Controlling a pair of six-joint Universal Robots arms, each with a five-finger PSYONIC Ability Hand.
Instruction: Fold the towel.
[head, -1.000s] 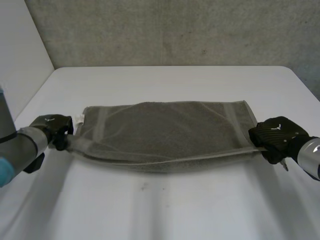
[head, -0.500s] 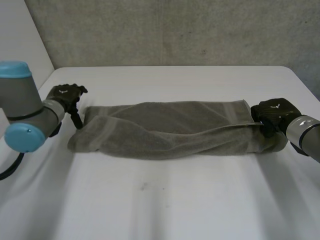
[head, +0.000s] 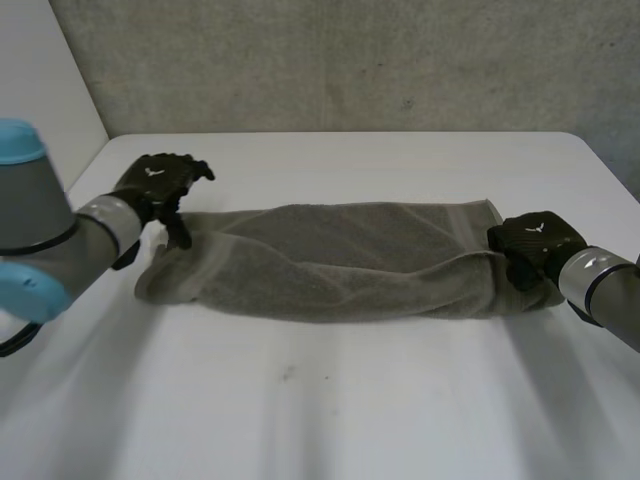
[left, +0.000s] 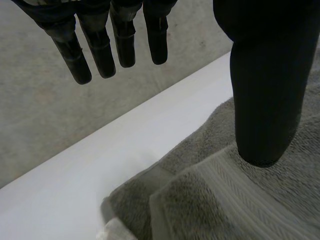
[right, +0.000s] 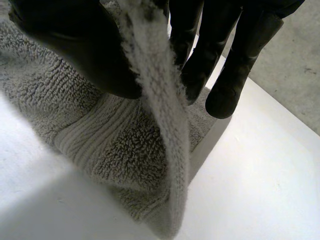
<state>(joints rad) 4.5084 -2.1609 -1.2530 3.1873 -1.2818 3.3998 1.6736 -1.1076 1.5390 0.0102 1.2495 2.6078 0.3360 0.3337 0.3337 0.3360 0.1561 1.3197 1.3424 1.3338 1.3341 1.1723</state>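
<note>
Lying across the middle of the white table (head: 330, 400), a long grey terry-cloth towel (head: 340, 262) is doubled over lengthwise into a loose band. It runs from close to the table's left edge towards its right edge and sits well back from the near edge. Its upper layer sags in soft creases, and a woven border stripe shows at each short end.

The robot's black left hand (head: 160, 183) is at the towel's left end, on the side of the far edge of the table. In the left wrist view this hand (left: 260, 90) is released: its fingers (left: 100, 50) hang straight and apart above the bare table (left: 90, 170), holding nothing. Only the thumb tip hovers over the towel (left: 225, 200), just inside the ribbed border at the folded corner. The grey left arm (head: 45, 240) with its light-blue cap reaches in from the table's left edge.

The black right hand (head: 530, 245) is at the towel's right end, near the table's right edge. In the right wrist view this hand (right: 70, 45) is grasping the cloth: a raised edge of the towel (right: 120, 140) is pinched between thumb and fingers (right: 235, 70). That edge stands up in a thin ridge, and the rest of the end lies on the table (right: 250, 180) beneath it.

A rough grey wall (head: 350, 60) stands behind the table's far edge.
</note>
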